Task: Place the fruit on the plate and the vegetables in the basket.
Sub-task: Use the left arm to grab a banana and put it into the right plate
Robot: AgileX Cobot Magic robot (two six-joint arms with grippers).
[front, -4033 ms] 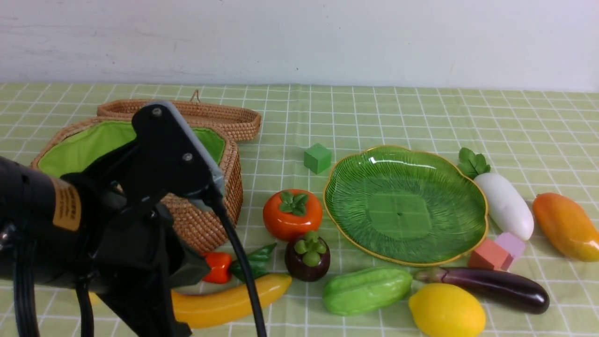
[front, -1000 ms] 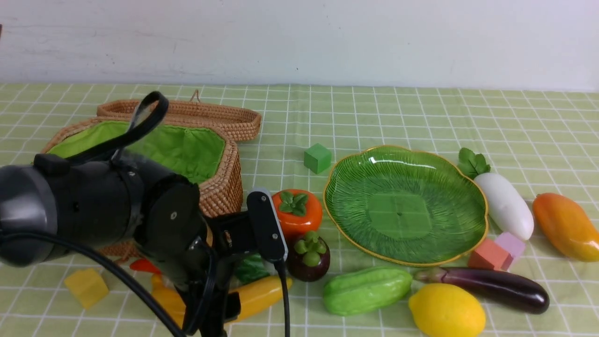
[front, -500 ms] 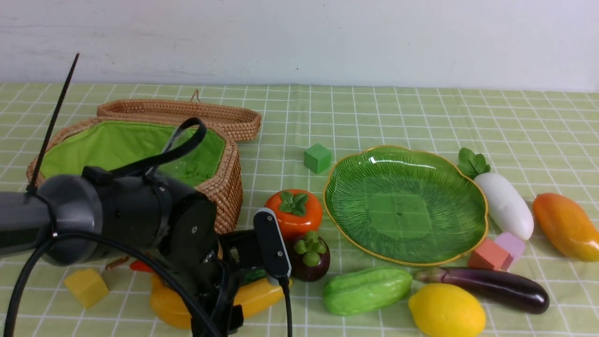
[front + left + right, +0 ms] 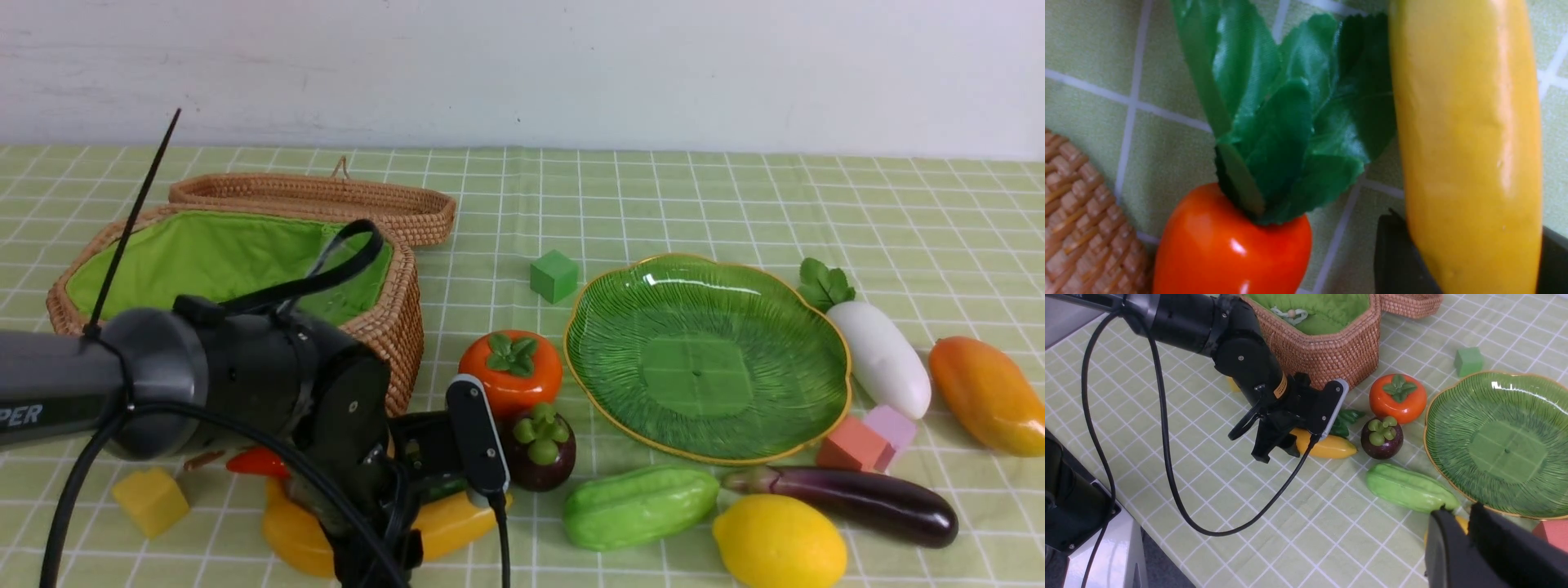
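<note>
My left gripper (image 4: 1470, 253) has dropped onto the banana (image 4: 1466, 122) and pinched in on both its sides. It lies on the cloth beside the carrot (image 4: 1229, 245). That gives me 1 fruit to carry to the bare plate (image 4: 816, 327); the right gripper (image 4: 1466, 535) hangs slightly open, holding nothing.

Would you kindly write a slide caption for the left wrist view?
The left gripper straddles the yellow banana, beside the leafy red carrot and wicker basket.

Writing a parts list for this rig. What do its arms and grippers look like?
The left arm is a grey tube with white lettering, ending in a black rounded wrist with looping black cables and a yellow label. Right gripper: plain black fingers.
</note>
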